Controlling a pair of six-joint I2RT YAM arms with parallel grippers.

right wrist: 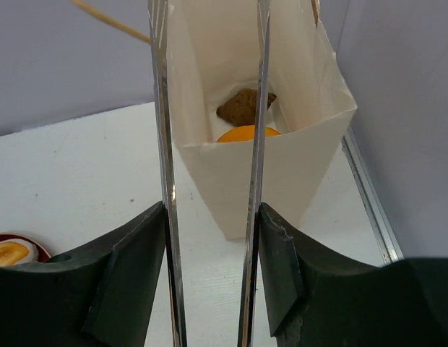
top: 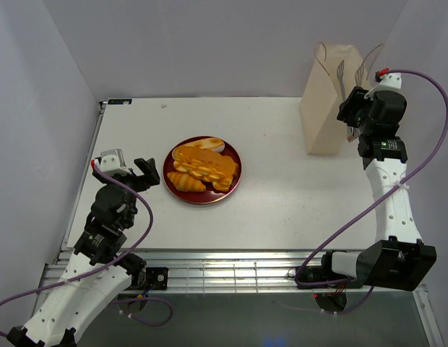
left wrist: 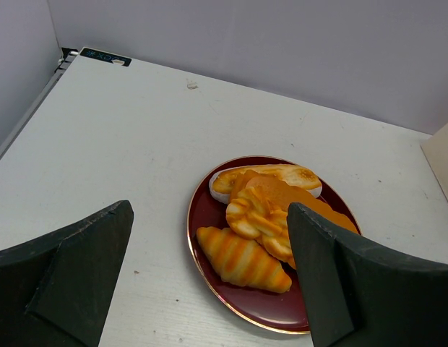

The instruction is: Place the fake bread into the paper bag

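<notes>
I am, I judge, finishing a drop: my right hand [right wrist: 211, 217] is hovering above the paper bag [right wrist: 282, 166], clasping the tongs [right wrist: 163, 144] by both arms while their tips are standing apart, pinching nothing. Two pieces of fake bread [right wrist: 235, 134] are lying inside the bag; the rest is sitting on the plate [top: 236, 155]. My left hand [left wrist: 209, 217] is waiting wide open, empty. Next, the tongs are needing to go to the plate.
</notes>
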